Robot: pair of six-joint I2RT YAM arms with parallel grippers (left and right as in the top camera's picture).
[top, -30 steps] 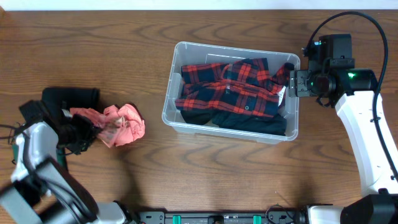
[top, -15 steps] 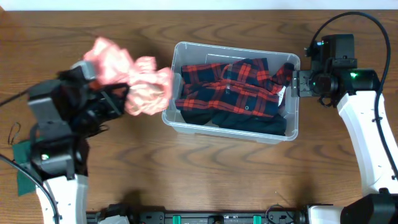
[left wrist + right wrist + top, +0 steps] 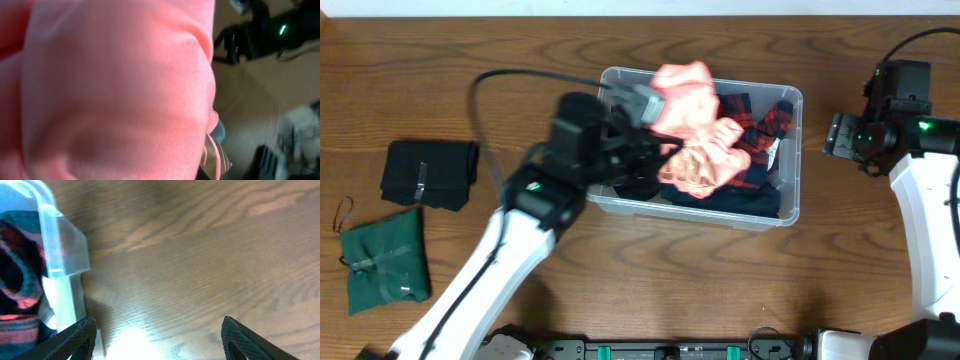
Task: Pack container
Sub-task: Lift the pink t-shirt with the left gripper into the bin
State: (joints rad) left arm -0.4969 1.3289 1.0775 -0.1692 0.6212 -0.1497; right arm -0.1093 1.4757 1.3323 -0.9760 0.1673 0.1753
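At 8 o'clock on the wooden table (image 3: 620,290) you have a dark green cloth bundle (image 3: 382,265), and just above it, at 9 o'clock, a black folded cloth (image 3: 428,172); both still wait unpacked. The salmon-pink crumpled garment (image 3: 695,150) that lay beside them a second ago is gone from there. Your left gripper (image 3: 655,155) has swung it across and now holds it over the clear plastic rectangular container (image 3: 690,212), which sits just past centre toward 1 o'clock. The cloth buries the jaws, but the garment hangs from them, so they read as clamped on it. Below it the red-and-black plaid shirt (image 3: 770,122) already lies in the container. At 3 o'clock your right gripper (image 3: 157,340) has backed off the container's rim, its jaws wide apart and holding nothing. By my reading, you need only lower and release to pack the second item.
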